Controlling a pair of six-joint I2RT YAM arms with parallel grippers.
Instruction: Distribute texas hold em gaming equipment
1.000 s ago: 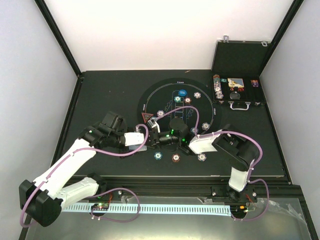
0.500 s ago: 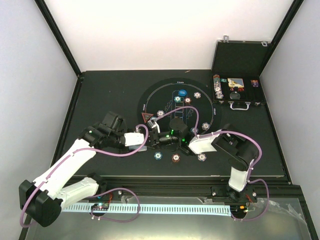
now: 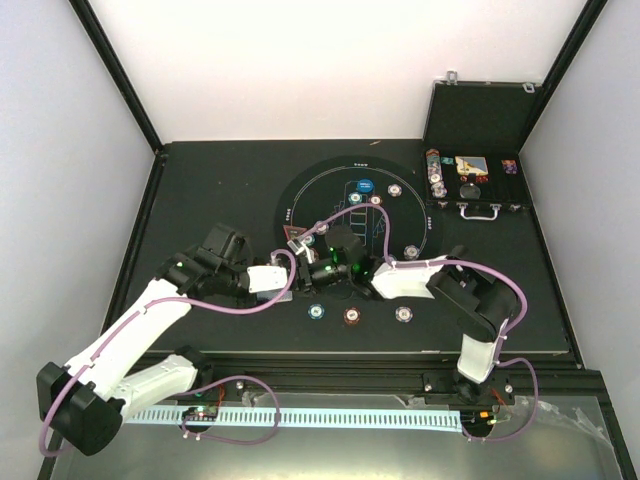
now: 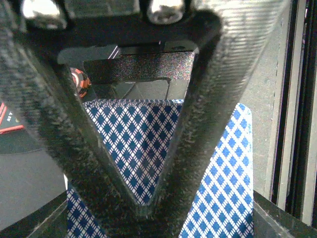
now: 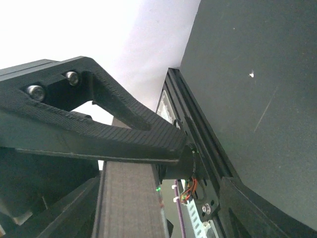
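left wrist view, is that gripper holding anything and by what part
The left gripper is shut on a playing card, fingertips meeting over its patterned back, inside its visible edges.

Playing card (image 4: 143, 148): glossy coated paper, as I see it.
Left gripper fingers (image 4: 208, 114): rough, matt black plastic.
Table (image 3: 220, 190): matt black, I judge.
Case handle (image 3: 480, 211): shiny metal.
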